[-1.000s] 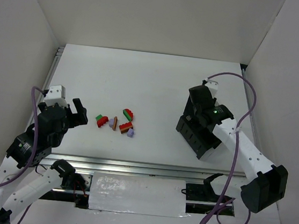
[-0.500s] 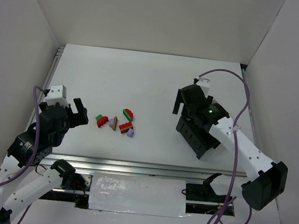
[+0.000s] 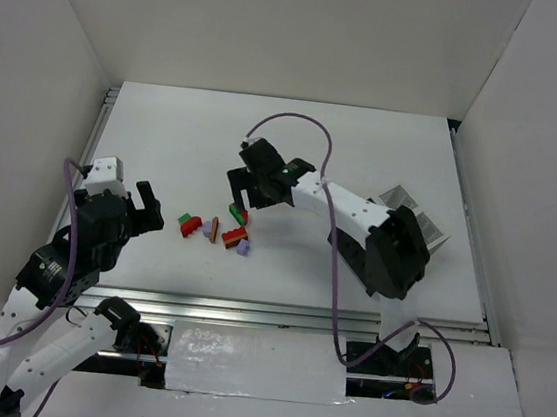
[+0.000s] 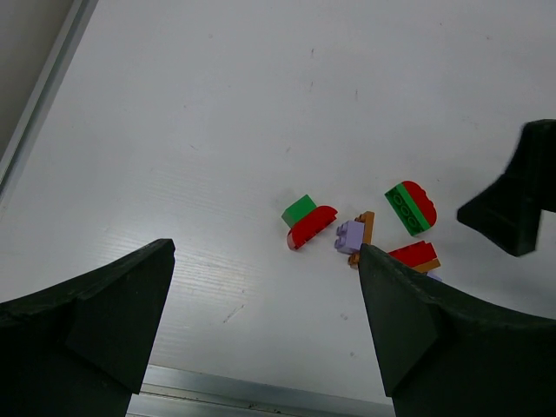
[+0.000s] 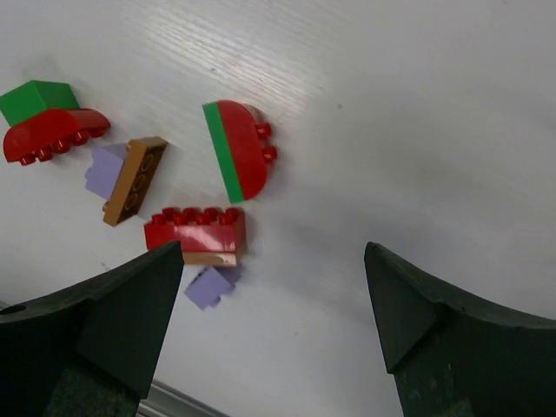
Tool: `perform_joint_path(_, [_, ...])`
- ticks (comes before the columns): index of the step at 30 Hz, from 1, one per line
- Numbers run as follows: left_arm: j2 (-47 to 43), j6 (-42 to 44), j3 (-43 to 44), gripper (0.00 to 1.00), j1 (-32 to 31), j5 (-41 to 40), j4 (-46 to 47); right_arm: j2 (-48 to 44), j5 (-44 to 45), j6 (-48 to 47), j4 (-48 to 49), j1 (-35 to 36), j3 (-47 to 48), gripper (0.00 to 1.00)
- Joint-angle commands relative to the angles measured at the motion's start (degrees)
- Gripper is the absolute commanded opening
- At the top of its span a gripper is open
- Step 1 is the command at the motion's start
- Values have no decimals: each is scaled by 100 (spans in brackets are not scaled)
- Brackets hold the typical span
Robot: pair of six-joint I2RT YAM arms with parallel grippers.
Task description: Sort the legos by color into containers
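The legos [image 3: 218, 228] lie in a loose cluster on the table [image 3: 366, 148], well apart from the containers [image 3: 350, 257] at their 3 o'clock. The containers appear only in the top view, partly covered by the right arm. The right gripper [image 3: 244, 197] hovers at the cluster's 1 o'clock, jaws spread, nothing between them. The left gripper [image 3: 152, 212] sits at the cluster's 9 o'clock, jaws likewise released and empty. The right wrist view resolves detail the top view does not: a red brick [image 5: 195, 228] with a lavender brick [image 5: 211, 287] at its 6 o'clock, a brown-orange brick [image 5: 135, 178] at its 10 o'clock, and a red-and-green domed piece [image 5: 239, 149] at its 12 o'clock.
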Motion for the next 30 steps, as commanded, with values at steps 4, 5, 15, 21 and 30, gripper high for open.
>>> perform_joint_path(4, [23, 53, 8, 100, 52, -6, 214, 1225, -598, -509, -68, 77, 1393, 92])
perform_joint_path(5, [31, 62, 17, 100, 52, 2, 223, 1341, -651, -536, -138, 85, 1620, 91])
perform_joint_path(15, [128, 115, 0, 99, 52, 99, 267, 2273, -537, -580, -288, 103, 1922, 77])
perform_joint_path(21, [146, 124, -9, 98, 53, 117, 276, 2178, -389, -528, -43, 103, 1737, 19])
perform_joint_path(30, [348, -96, 210, 95, 96, 370, 205, -124, 447, -255, 907, 112, 235, 8])
